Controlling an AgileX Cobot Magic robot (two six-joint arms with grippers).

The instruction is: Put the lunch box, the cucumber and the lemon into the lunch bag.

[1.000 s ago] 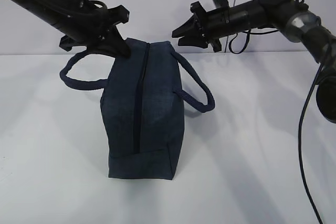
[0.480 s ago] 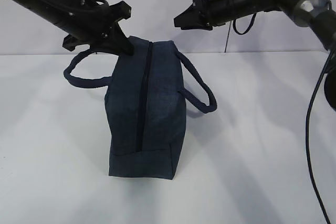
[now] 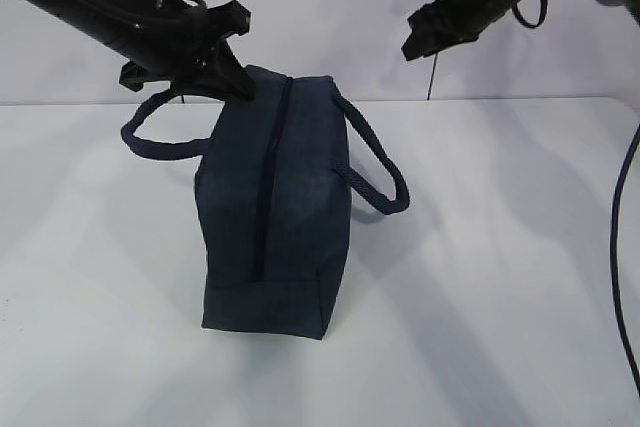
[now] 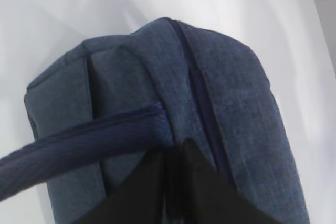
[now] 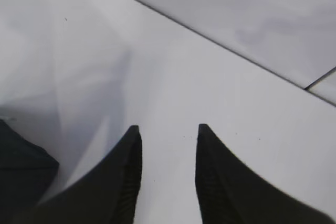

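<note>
The dark navy lunch bag (image 3: pixel 290 227) stands on the white table with its top zipper (image 3: pixel 268 187) closed. The left wrist view shows its top close up (image 4: pixel 236 87). My left gripper (image 3: pixel 238 90) is shut, pinching the fabric at the bag's far top end beside the handle root (image 4: pixel 176 148). My right gripper (image 3: pixel 412 45) is open and empty, high in the air to the right of the bag (image 5: pixel 168 129). The lunch box, the cucumber and the lemon are out of view.
The bag's two loop handles hang out to the left (image 3: pixel 150 144) and right (image 3: pixel 385 182). A dark corner of the bag (image 5: pixel 21 179) shows at the right wrist view's lower left. The table's back edge meets the wall (image 3: pixel 520 99).
My right gripper has swung up and to the right, away from the bag's far end. The left gripper has stayed on the bag, which shifted only slightly.
</note>
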